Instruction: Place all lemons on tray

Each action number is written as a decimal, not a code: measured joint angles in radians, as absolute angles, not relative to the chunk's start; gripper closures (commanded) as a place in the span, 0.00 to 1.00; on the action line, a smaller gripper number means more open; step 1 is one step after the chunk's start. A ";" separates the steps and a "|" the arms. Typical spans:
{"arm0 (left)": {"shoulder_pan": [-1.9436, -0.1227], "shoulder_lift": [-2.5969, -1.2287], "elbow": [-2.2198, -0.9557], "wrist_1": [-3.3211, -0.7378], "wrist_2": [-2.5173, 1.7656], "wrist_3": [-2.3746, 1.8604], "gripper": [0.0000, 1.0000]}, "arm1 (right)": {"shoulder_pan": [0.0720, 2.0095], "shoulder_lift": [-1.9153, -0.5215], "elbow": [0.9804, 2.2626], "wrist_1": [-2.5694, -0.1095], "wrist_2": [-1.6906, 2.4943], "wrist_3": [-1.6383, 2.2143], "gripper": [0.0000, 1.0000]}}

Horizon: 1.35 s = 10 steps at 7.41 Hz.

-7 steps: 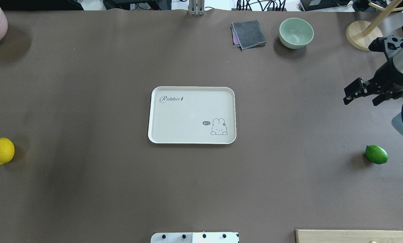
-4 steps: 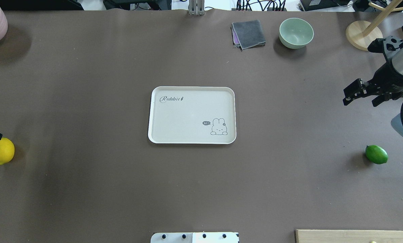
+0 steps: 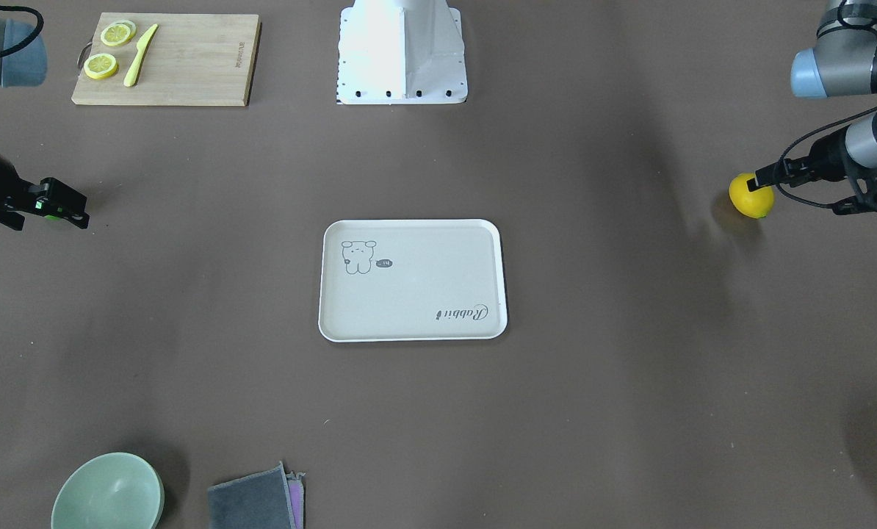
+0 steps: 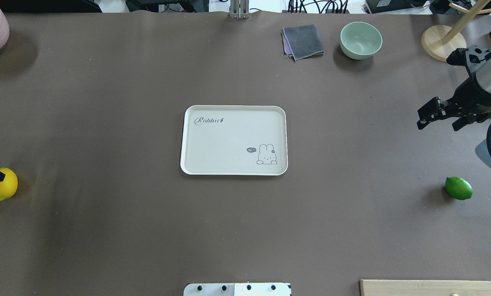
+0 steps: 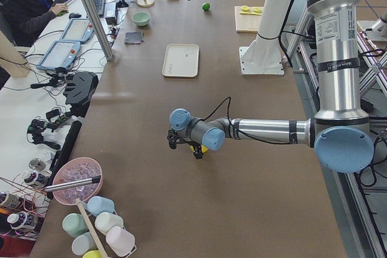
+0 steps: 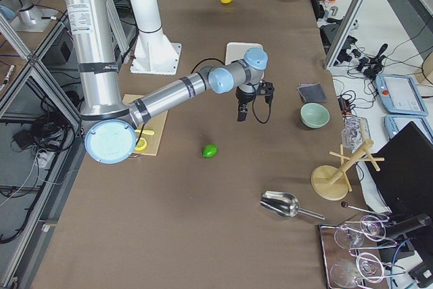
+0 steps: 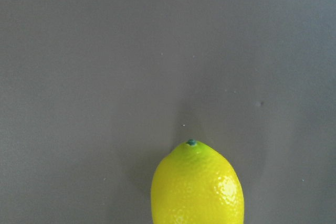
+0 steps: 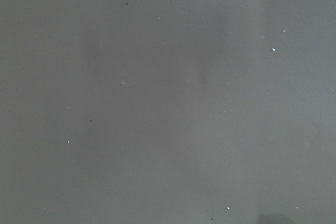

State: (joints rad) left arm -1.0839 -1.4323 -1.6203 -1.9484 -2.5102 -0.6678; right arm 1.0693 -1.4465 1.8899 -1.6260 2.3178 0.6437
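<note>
The brown surface (image 4: 105,102) carries the tray (image 4: 229,139) at the centre of the overhead frame. The yellow lemon (image 4: 2,186) lies at the left edge and the green lemon (image 4: 459,188) at the lower right, both on the surface and well apart from the tray. The left end effector (image 3: 799,195) is released, fingers spread, over the yellow lemon; the right end effector (image 4: 437,125) is released at the right edge, apart from the green lemon, with a green bowl (image 4: 360,40) and grey cloth (image 4: 303,41) at upper right.
</note>
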 measured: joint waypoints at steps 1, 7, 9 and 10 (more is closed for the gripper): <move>-1.074 -1.439 -1.608 -1.949 -2.510 -0.670 0.02 | 1.069 -1.447 1.890 -1.626 2.318 0.647 0.00; -1.008 -1.502 -1.526 -2.000 -2.510 -0.706 1.00 | 1.063 -1.448 1.888 -1.627 2.317 0.649 0.00; -1.006 -1.509 -1.537 -2.022 -2.517 -0.737 1.00 | 1.061 -1.447 1.888 -1.627 2.316 0.649 0.00; -1.006 -1.536 -1.559 -2.018 -2.538 -0.799 1.00 | 1.060 -1.447 1.887 -1.627 2.316 0.649 0.00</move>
State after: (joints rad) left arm -1.0058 -1.5360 -1.5592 -2.0185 -2.5384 -0.7989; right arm 1.0605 -1.4474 1.8868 -1.6272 2.3163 0.6489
